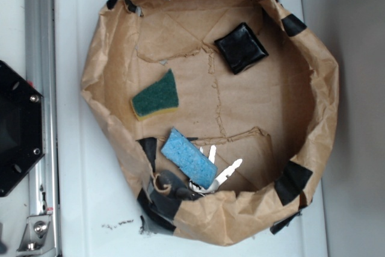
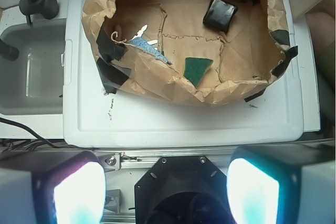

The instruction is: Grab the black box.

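The claw (image 2: 167, 192) hangs with its jaws spread wide, holding nothing, well back from the paper basin (image 2: 157, 80), likely to survey it. Far ahead, slightly right, the black box (image 2: 220, 13) lies flat by the far wall, beyond the green sponge (image 2: 197, 69).

1. The claw (image 2: 165, 192) shows only as two blurred, glowing fingers (image 2: 79, 195) cut off by the wrist view's bottom edge.
2. The black hexagonal plate (image 1: 15, 129) is cut by the exterior view's left edge.
3. The white utensils (image 1: 224, 171) lie partly hidden under the blue sponge (image 1: 189, 157); their kind is unclear.
4. The grey bin (image 2: 31, 69) runs off the left edge.
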### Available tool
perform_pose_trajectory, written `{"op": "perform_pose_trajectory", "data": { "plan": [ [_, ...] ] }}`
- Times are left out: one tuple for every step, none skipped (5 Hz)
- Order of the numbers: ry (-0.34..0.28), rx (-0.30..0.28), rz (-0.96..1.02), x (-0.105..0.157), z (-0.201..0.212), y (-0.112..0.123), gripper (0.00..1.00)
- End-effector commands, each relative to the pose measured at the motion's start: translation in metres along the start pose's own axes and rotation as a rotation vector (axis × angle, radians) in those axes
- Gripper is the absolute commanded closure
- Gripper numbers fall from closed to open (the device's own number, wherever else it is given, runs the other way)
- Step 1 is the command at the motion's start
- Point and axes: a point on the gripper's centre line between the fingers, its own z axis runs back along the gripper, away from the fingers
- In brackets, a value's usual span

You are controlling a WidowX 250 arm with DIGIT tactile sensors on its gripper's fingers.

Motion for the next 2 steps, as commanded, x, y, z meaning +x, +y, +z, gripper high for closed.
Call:
{"op": "perform_pose_trajectory", "data": {
  "plan": [
    [0.0, 0.0, 0.0, 0.0, 0.0, 0.0, 0.0],
    [-0.115, 0.021, 0.173, 0.047, -0.028, 0.008, 0.0]
  ]
}}
